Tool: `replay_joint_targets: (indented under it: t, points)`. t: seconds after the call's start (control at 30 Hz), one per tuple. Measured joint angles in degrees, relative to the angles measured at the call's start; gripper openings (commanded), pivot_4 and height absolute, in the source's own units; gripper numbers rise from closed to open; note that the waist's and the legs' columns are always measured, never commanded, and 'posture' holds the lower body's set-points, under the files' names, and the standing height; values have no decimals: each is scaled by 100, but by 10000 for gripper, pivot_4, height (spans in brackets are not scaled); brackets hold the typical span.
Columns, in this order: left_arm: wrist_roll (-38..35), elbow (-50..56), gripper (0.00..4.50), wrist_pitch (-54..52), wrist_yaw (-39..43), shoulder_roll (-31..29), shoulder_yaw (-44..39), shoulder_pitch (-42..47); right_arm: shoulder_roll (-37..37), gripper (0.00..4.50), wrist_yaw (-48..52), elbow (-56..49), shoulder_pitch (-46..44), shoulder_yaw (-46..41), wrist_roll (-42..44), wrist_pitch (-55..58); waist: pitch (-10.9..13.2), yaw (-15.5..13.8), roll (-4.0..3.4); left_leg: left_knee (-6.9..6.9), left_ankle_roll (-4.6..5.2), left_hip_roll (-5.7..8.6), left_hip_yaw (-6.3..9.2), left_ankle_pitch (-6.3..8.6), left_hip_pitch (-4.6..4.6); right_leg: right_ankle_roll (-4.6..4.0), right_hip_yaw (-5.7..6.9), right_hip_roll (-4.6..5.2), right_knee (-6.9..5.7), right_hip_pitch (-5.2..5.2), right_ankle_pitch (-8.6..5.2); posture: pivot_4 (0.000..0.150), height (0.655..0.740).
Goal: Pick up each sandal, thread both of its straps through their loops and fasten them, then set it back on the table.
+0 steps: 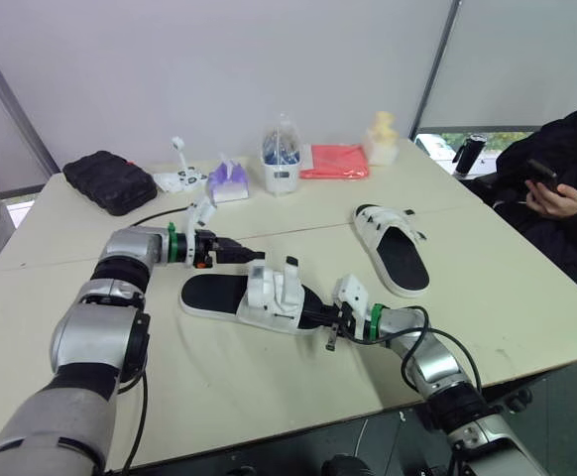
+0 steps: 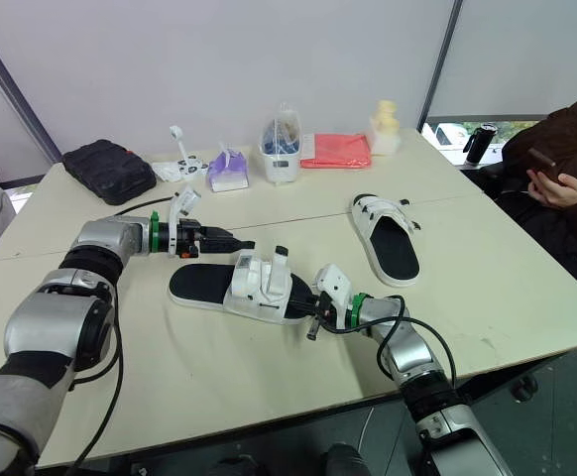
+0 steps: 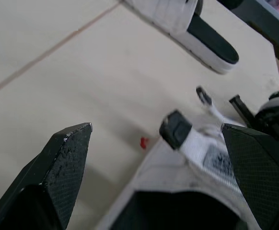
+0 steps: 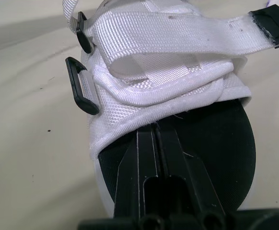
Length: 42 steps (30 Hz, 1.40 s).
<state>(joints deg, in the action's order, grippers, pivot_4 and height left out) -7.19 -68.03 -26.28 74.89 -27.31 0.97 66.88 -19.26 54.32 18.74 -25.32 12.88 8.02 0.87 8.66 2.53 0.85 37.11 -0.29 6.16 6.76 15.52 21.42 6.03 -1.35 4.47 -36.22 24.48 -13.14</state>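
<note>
White webbing sandal (image 1: 259, 297) lying flat on table (image 1: 526, 307), straps unfastened
Head view: sole probably light, stiff. Left wrist view: left gripper (image 3: 156, 128) spread wide near loose strap (image 3: 197, 143). Right wrist view: right gripper (image 4: 155, 132) closed over black footbed (image 4: 216, 143); fingertips at upper's edge, straps floppy

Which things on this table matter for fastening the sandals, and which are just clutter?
For the job: near sandal, far sandal, left gripper, right gripper.
Lying about: black pouch, purple tissue pack, white tub, red cloth.
</note>
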Motion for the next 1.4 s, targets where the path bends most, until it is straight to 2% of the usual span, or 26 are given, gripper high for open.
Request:
replay_joint_targets:
  t: [0.07, 0.17, 0.4, 0.73, 0.93, 1.13, 1.27, 1.37, 1.4]
  points:
    - [32, 0, 44780, 0, -5, 46, -1, -43, 0, 0, 3, 1, 0, 0, 0, 0, 0, 0, 0, 0, 0, 0, 0, 0, 0, 0, 0, 0, 0, 0, 0, 1500, 7400]
    - [29, -13, 36681, -58, -28, 196, -16, -90, -4, 0, 5, 0, -2, 0, 0, -1, 0, -2, 1, 0, 0, 0, 0, 0, 1, 0, 0, 0, 0, 0, 0, 1500, 7400]
    - [-101, -12, 533, -103, -162, 404, -267, -71, -6, 0, -2, -17, 7, 3, -1, 3, -1, -1, 1, 0, 0, 0, 0, 0, 0, 0, 0, 2, 0, 0, 0, 1500, 7400]
    - [-715, 232, 166, -846, 162, 343, -865, 365, -8, 0, -15, -37, 16, 5, -18, 8, -1, 0, 1, 0, 0, 0, 0, 0, 0, 0, 0, 2, 0, 0, 0, 1500, 7400]
    - [-701, 279, 166, -739, -146, 419, -888, 318, 4, 0, -18, -34, 14, 2, -30, 7, -1, 0, 1, 1, -3, 0, 0, -2, 0, 0, 0, 2, -1, 0, 0, 1500, 7400]
    - [-130, -90, 166, 210, -1124, 709, -535, 69, 6, 0, -39, -65, 37, 2, -40, 8, -2, -3, 2, 0, -8, 0, -1, -5, -1, 0, -2, 4, -1, 0, 0, 1500, 7400]
    - [382, -294, 166, 779, -1205, 750, -107, -83, 3, 0, -70, -104, 59, -1, -42, 26, -2, -11, 3, 0, -2, 1, -1, -1, 0, 0, -2, 4, 0, 0, 0, 1500, 7400]
    - [459, -362, 9419, 899, -1284, 777, -78, -70, 4, 0, -82, -119, 67, 0, -42, 51, -4, -9, 4, 0, 1, 1, -1, 1, -1, 0, -1, 4, 0, -1, 0, 1500, 7400]
    - [502, -405, 14585, 914, -1299, 777, -74, -71, 4, 0, -87, -128, 75, 0, -42, 51, -4, -7, 4, -1, 2, 1, -1, 1, -1, 0, -1, 3, 0, -1, 0, 1500, 7400]
